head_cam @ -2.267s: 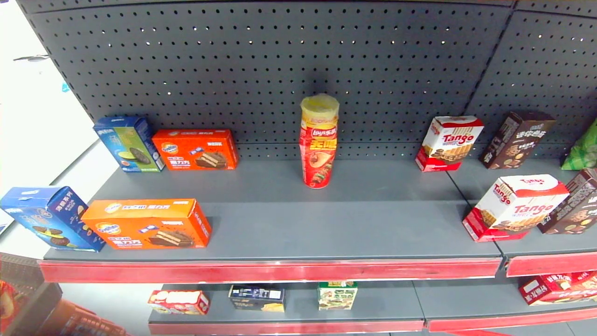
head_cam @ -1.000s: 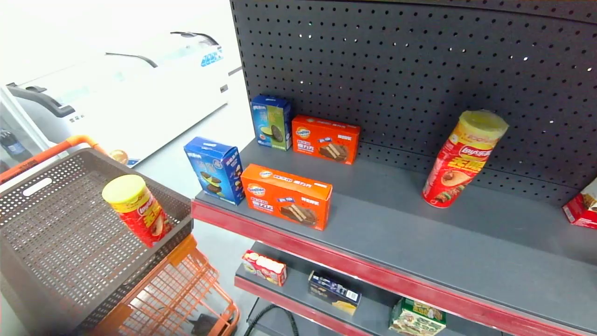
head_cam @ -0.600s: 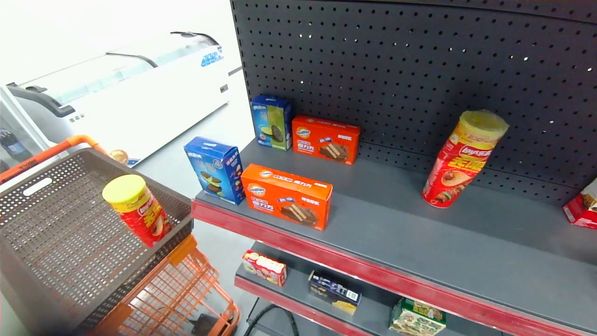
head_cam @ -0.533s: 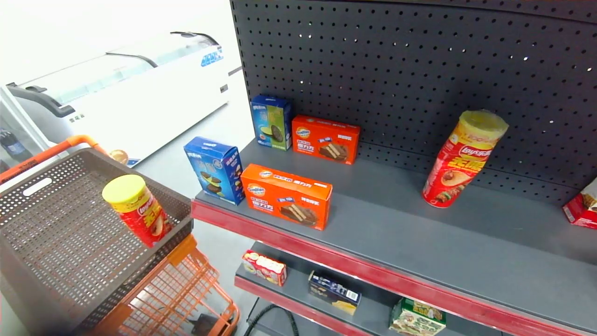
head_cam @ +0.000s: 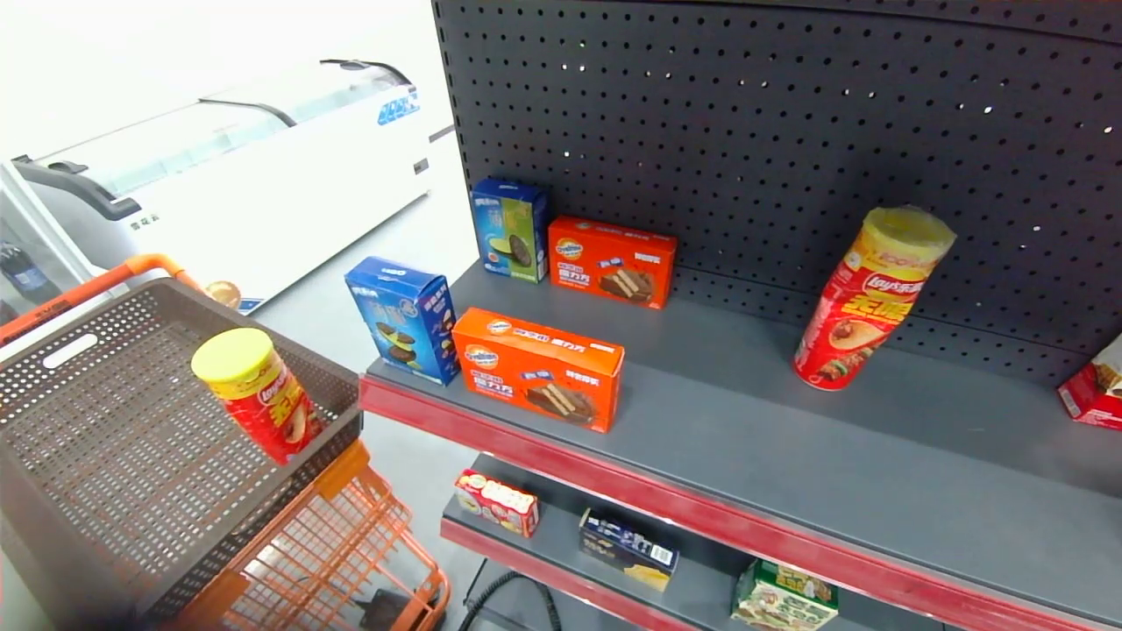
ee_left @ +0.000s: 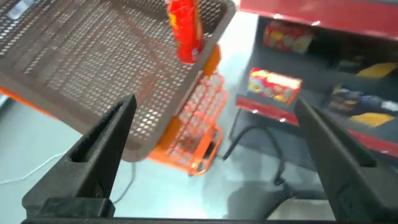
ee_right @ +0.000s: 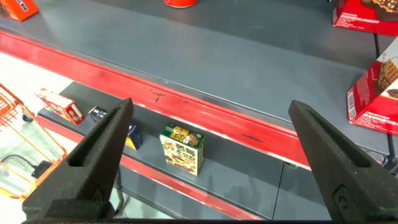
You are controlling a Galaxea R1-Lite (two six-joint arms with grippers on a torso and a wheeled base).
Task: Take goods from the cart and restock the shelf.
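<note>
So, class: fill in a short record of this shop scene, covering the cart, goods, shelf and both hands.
cart: brown mesh basket on an orange frame, beside the shelf's left end
goods to move: red chip can, upright in the basket
shelf: grey shelf; a matching can stands by the pegboard
left hand: open, empty, above the cart's corner
right hand: open, empty, before the shelf's front
</note>
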